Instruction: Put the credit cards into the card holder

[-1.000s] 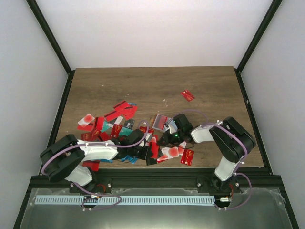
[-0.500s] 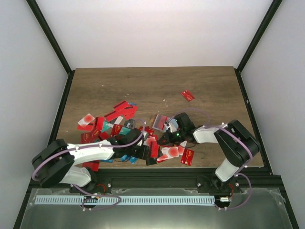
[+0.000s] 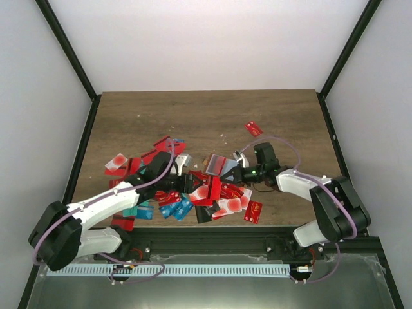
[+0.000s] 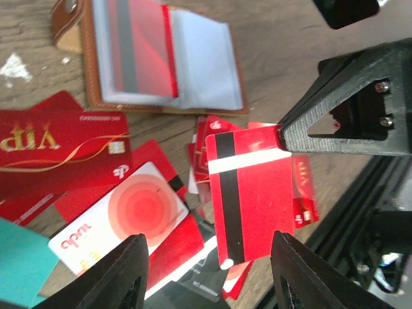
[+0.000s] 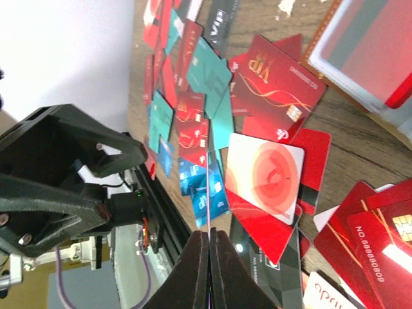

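Red mostly, with some teal, blue and white mixed in: the credit cards lie strewn over the near half of the wooden table, thickest left of centre. A stray card sits apart, farther back on the right. The card holder lies open about mid-table at the far edge of the heap, with its brown rim and pale blue sleeves showing and a sleeved card inside. The right gripper is pinched tight on the corner of a striped card, red with a black band, holding it over the pile just near of the holder. The left gripper faces that card from the left, its fingers parted and gripping nothing.
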Controlling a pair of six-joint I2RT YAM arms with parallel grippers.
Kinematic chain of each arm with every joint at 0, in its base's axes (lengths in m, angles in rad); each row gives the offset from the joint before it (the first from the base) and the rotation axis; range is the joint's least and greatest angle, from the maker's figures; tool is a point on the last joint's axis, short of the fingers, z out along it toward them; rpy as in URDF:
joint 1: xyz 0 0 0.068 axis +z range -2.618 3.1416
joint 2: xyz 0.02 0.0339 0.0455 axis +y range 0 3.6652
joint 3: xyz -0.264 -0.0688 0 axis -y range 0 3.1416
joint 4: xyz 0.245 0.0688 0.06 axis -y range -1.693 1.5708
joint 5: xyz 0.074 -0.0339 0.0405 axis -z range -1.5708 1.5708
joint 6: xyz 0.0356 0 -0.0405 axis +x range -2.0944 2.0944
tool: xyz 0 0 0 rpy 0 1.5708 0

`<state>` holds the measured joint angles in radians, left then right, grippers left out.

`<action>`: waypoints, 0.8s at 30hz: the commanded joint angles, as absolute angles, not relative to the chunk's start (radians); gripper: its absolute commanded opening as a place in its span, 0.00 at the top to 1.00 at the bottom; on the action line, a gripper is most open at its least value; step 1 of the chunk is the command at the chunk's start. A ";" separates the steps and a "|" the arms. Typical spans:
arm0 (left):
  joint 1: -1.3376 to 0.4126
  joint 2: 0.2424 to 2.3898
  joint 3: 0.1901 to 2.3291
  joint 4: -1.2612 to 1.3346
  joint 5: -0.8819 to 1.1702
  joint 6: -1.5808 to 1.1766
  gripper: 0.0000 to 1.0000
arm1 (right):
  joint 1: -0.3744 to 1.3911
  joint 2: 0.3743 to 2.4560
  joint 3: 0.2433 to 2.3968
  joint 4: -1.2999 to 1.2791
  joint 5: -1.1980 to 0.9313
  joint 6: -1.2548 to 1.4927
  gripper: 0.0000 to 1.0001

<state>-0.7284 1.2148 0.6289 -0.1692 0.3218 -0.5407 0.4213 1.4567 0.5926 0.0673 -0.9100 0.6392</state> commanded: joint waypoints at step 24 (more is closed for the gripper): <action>-0.614 1.259 0.530 0.366 0.857 -0.660 0.58 | 0.348 1.296 0.620 0.318 -1.232 0.819 0.99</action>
